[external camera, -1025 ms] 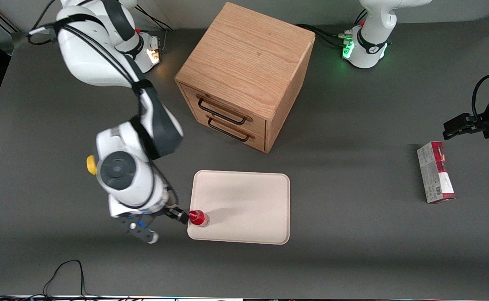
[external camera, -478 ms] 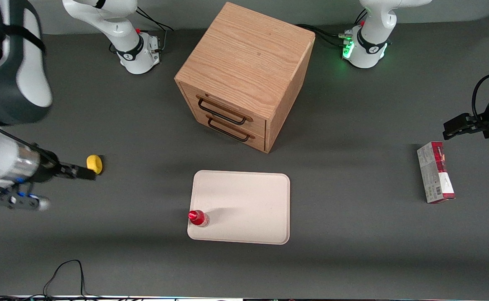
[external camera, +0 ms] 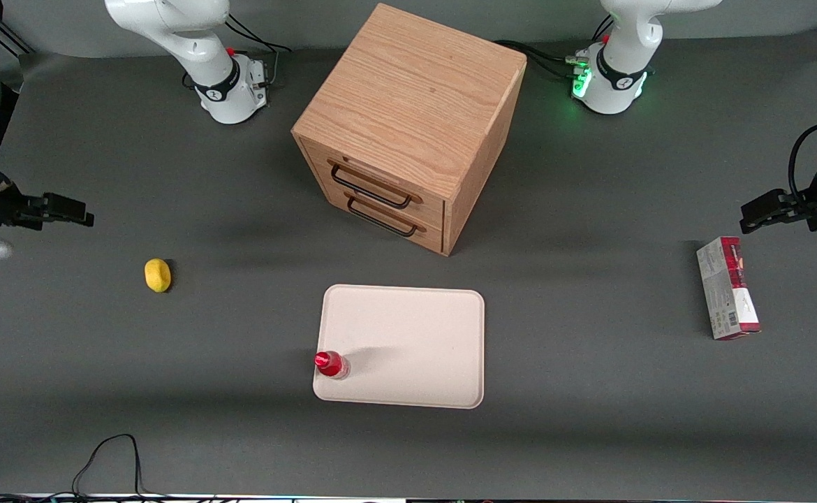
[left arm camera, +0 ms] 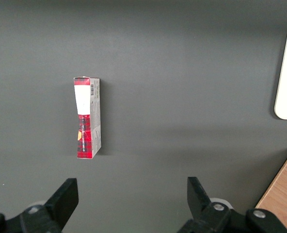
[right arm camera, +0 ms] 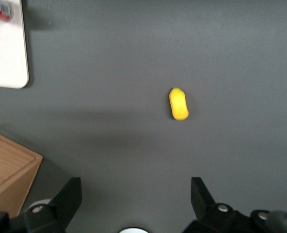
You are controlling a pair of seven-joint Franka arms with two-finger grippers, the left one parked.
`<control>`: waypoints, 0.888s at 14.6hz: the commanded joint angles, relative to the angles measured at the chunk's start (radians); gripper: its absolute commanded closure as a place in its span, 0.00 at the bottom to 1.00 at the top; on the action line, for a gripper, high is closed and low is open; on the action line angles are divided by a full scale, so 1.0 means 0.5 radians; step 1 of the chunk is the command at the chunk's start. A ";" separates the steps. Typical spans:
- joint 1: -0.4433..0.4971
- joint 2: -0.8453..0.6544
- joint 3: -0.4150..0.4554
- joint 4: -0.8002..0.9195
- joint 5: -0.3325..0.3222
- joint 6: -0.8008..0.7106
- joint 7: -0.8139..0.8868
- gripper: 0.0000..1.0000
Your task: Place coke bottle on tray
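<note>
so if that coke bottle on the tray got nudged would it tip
Probably: the coke bottle stands upright, narrow and tall, near the tray edge. Tipped, its round body would likely roll. The end effector hangs open, well away toward the working arm's end.

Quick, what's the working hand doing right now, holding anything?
Hand: open, holding nothing, up toward the working arm's end of the table, above the yellow lump. Coke bottle stands on the tray.
</note>
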 commanded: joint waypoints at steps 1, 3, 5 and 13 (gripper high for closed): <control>0.181 -0.199 -0.045 -0.186 -0.066 0.058 -0.048 0.00; 0.273 -0.199 -0.042 -0.171 -0.066 0.052 -0.014 0.00; 0.310 -0.199 -0.045 -0.156 -0.063 0.046 0.029 0.00; 0.246 -0.117 0.038 0.102 -0.039 -0.104 0.084 0.00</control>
